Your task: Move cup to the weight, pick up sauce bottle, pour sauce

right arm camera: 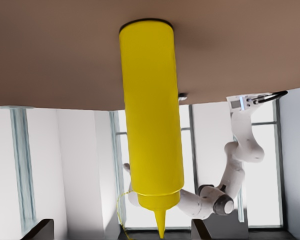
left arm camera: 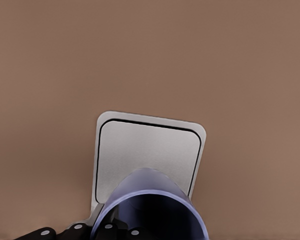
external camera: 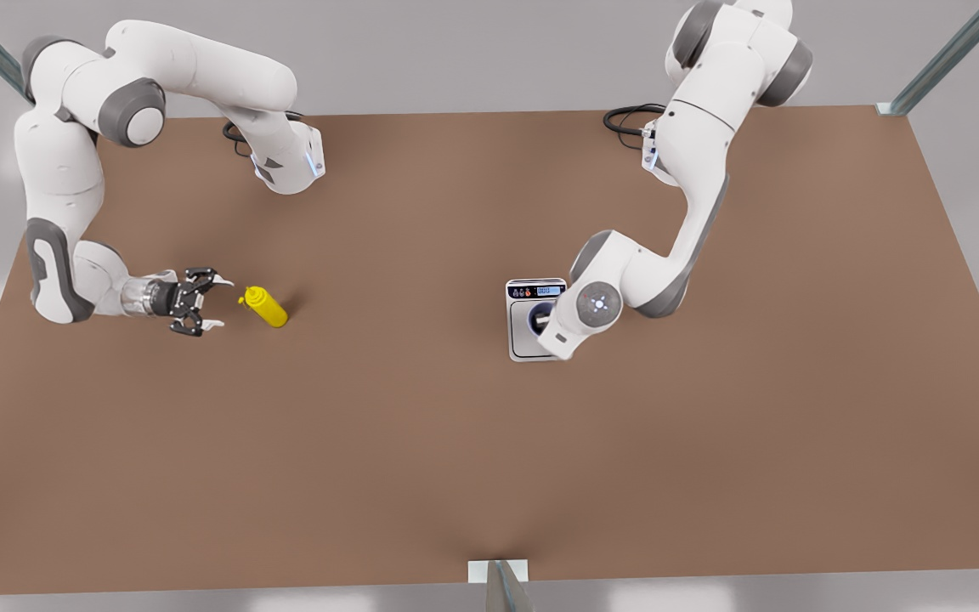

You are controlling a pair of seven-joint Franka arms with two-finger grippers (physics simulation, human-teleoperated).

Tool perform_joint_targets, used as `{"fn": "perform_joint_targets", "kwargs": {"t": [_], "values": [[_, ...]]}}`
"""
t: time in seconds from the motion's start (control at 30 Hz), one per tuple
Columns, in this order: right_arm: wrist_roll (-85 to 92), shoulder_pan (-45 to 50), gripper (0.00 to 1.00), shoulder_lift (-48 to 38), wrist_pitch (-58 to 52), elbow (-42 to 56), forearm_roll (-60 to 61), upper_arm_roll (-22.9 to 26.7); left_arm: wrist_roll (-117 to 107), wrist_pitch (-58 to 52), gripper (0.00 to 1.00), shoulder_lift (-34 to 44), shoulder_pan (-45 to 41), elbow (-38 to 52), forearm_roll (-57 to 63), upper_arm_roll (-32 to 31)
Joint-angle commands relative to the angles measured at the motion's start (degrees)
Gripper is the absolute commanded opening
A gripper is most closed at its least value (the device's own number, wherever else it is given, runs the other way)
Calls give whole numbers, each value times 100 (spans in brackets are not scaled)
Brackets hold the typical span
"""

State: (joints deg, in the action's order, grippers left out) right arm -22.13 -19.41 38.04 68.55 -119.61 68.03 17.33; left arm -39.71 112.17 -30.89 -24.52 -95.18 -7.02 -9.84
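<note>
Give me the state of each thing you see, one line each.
sauce bottle: upright on table, ungrasped.
cup: over the weight, at the left gripper.
right gripper: open, beside the bottle.
weight: display lit.

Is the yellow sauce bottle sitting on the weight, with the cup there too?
No. The sauce bottle stands on the bare table, in front of the open right hand, as the front view shows. Just the cup is at the weight.
</note>
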Motion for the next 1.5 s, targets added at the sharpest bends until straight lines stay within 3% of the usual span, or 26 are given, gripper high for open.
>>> {"fn": "perform_joint_targets", "kwargs": {"t": [0.0,0.33,0.43,0.6,0.73,0.77,0.9,0.97,1.07,1.13,1.23,1.4,1.47], "values": [[-2,-2,100,1,0,-10,-1,-19,7,15,21,-4,0,-1,-229,0],[-20,7,100,124,185,-19,-220,-493,86,903,22,84,0,-722,-291,-79],[-20,16,100,168,237,-19,-220,-529,86,956,56,83,0,-713,-291,-88],[24,16,100,177,413,-10,-317,-661,86,1009,62,92,0,-704,-291,-88],[59,16,100,203,791,-1,-554,-783,86,1000,83,145,9,-713,-291,-88],[51,16,100,203,914,8,-581,-819,86,1000,97,163,9,-704,-291,-88],[59,16,96,203,1204,-1,-651,-994,112,921,99,180,9,-695,-247,-79],[130,16,89,203,1266,-1,-642,-1074,95,886,99,233,17,-695,-229,-62],[138,16,62,203,1266,-1,-642,-1144,113,719,99,242,35,-704,-90,-53],[138,16,38,195,1266,-1,-642,-1144,104,534,99,268,35,-704,-27,-53],[182,16,21,186,1257,-1,-642,-1144,33,455,99,294,26,-660,-27,-53],[226,60,21,10,1239,43,-633,-1144,42,-89,99,330,61,-221,-36,-9],[-195,86,21,-218,1231,183,-633,-1144,104,-1565,100,303,105,851,-71,351]]}}
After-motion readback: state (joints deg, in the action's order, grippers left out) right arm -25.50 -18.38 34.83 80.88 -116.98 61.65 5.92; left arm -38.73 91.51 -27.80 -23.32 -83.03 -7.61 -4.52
